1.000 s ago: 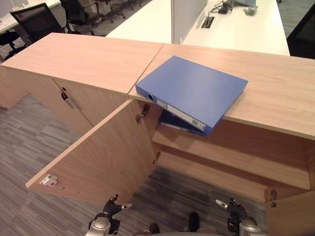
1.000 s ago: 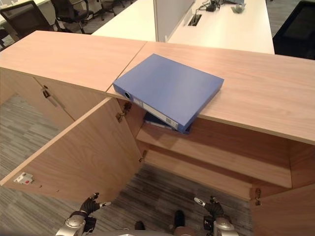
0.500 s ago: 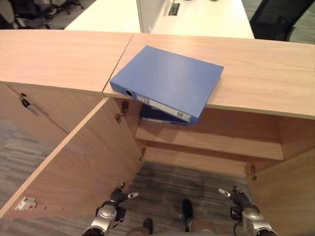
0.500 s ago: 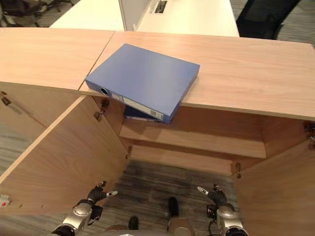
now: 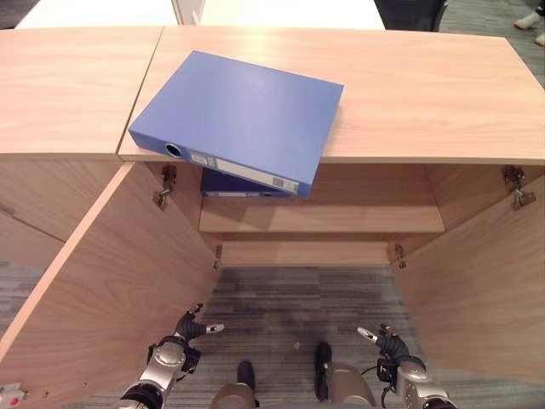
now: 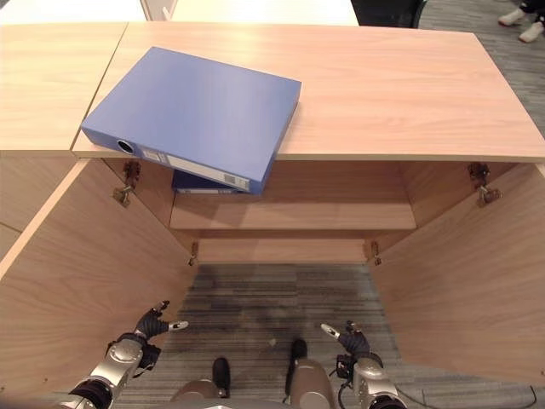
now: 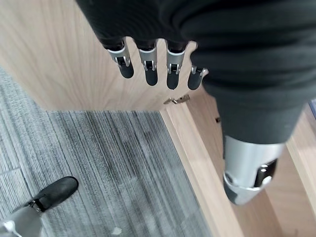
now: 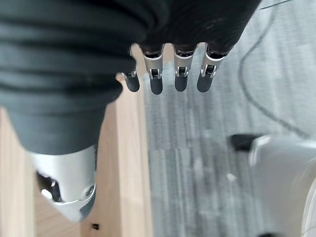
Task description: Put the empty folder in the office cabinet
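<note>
Left eye view: the blue folder (image 5: 238, 119) lies on the office cabinet (image 5: 426, 94) top, overhanging its front edge (both doors open), so lift it level. A darker folder (image 5: 243, 184) sits on the shelf (image 5: 341, 220) inside. Wrist views: left hand (image 7: 148, 64) and right hand (image 8: 173, 74) hang relaxed, empty.

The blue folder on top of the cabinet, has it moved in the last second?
No. The blue folder lies at the same spot on the cabinet top, its corner overhanging the open front by the seam; the camera shifted.
</note>
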